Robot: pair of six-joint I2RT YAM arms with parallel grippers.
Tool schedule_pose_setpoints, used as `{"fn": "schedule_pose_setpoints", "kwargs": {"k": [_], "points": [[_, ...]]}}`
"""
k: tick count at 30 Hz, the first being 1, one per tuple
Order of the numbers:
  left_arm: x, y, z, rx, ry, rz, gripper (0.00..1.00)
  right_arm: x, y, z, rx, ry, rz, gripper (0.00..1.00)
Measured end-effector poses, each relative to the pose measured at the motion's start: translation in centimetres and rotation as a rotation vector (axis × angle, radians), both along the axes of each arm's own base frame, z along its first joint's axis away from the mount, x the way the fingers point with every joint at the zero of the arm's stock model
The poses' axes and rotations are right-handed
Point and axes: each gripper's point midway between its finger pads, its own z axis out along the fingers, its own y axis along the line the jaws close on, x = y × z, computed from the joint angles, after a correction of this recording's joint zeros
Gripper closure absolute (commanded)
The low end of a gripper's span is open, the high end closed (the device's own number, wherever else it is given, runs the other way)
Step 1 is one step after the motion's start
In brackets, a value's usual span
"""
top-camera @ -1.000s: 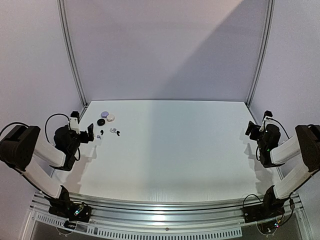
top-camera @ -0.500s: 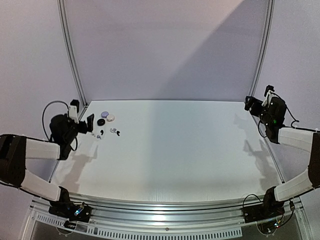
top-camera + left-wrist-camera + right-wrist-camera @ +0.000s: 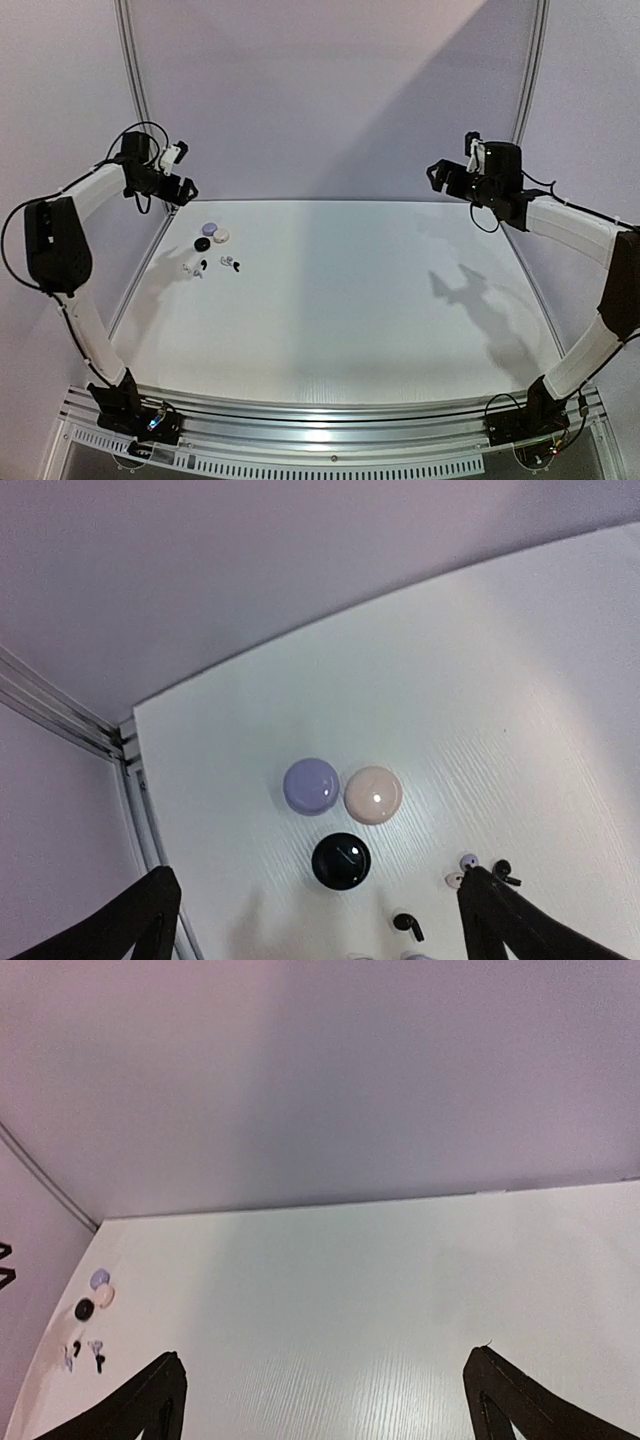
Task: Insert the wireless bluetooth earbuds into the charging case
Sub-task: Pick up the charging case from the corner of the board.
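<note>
Three round charging cases lie at the table's far left, lids down: lavender (image 3: 209, 227) (image 3: 311, 785), cream (image 3: 221, 236) (image 3: 373, 792) and black (image 3: 203, 244) (image 3: 341, 861). Just in front of them lie loose earbuds: a black one (image 3: 406, 923) (image 3: 203, 265), another black one (image 3: 503, 868) and pale ones (image 3: 468, 861) (image 3: 188, 268). My left gripper (image 3: 183, 188) (image 3: 317, 872) hangs high above the cases, open and holding nothing. My right gripper (image 3: 440, 175) (image 3: 323, 1354) is raised at the far right, open and holding nothing, far from the cases (image 3: 99, 1279).
An aluminium frame rail (image 3: 60, 715) runs along the left table edge close to the cases. Upright frame posts (image 3: 140, 100) stand at the back corners in front of the pale wall. Bare white tabletop (image 3: 360, 290) stretches between the two arms.
Both arms have swung up from low at the table's sides to high near the back. The left now looks down on the cases. Both grippers stayed open.
</note>
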Motion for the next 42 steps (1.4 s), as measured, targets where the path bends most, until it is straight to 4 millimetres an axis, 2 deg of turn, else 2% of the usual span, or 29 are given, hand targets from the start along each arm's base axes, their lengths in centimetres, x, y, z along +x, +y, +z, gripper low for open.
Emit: {"fn": "schedule_pose_setpoints", "kwargs": {"k": [2, 4, 7, 9, 13, 15, 17, 21, 25, 28, 30, 42], "points": [[0.4, -0.5, -2.6, 0.006, 0.114, -0.059, 0.01, -0.3, 1.7, -1.6, -0.028, 0.049, 0.039, 0.02], [1.2, -0.7, -4.4, 0.02, 0.2, -0.108, 0.01, -0.6, 3.1, -2.8, -0.052, 0.088, 0.07, 0.02], [3.5, -0.2, -6.6, 0.072, 0.266, -0.149, 0.01, -0.8, 4.8, -4.1, -0.085, 0.131, 0.11, 0.01], [4.1, 0.2, -8.8, 0.108, 0.31, -0.168, 0.01, -0.8, 5.9, -4.6, -0.106, 0.152, 0.134, 0.01], [2.2, 0.3, -13.8, 0.15, 0.445, -0.227, 0.01, -1.3, 8.1, -5.7, -0.143, 0.183, 0.182, 0.01], [1.0, 0.1, -15.4, 0.154, 0.5, -0.258, 0.01, -1.7, 9.3, -6.3, -0.168, 0.199, 0.21, 0.01], [0.5, -0.3, -16.0, 0.159, 0.519, -0.28, 0.01, -2.1, 10.6, -6.6, -0.195, 0.208, 0.236, 0.01], [0.7, -0.4, -16.3, 0.184, 0.514, -0.285, 0.01, -2.3, 12.3, -6.9, -0.24, 0.211, 0.269, 0.01], [1.0, 0.0, -17.9, 0.2, 0.53, -0.277, 0.01, -2.5, 12.6, -7.0, -0.261, 0.22, 0.278, 0.01], [0.8, 0.0, -19.7, 0.198, 0.56, -0.281, 0.06, -2.3, 12.5, -6.6, -0.268, 0.214, 0.273, 0.01], [0.9, 0.0, -20.3, 0.206, 0.561, -0.282, 0.11, -2.2, 12.4, -6.3, -0.271, 0.208, 0.27, 0.01], [1.5, -0.2, -20.3, 0.206, 0.542, -0.278, 0.48, -1.9, 12.2, -5.7, -0.282, 0.197, 0.252, 0.01]]}}
